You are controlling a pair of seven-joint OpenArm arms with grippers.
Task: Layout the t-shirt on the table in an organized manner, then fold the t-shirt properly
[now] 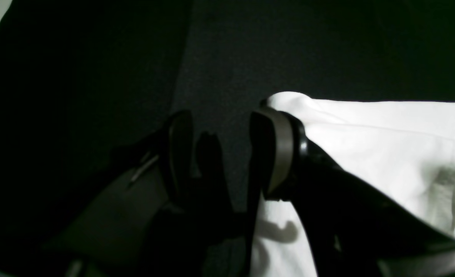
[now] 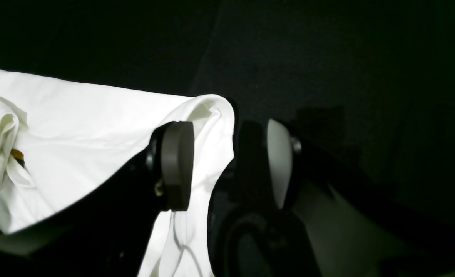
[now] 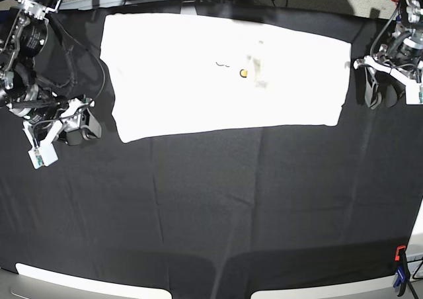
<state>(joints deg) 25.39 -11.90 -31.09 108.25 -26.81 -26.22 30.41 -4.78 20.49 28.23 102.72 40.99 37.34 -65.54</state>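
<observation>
Both wrist views are dim and underexposed: the table (image 1: 327, 46) sinks into near-black with faint grain, while the t-shirt (image 1: 385, 146) blows out to flat white with little fold detail. The left pincer (image 1: 221, 154) and right pincer (image 2: 231, 165) are soft, out of focus and mostly silhouetted; one left finger throws a soft shadow on the cloth. The base view is brighter and sharper, lit from above, yet the shirt there is overexposed too. Its straight edges bow towards the frame corners.
</observation>
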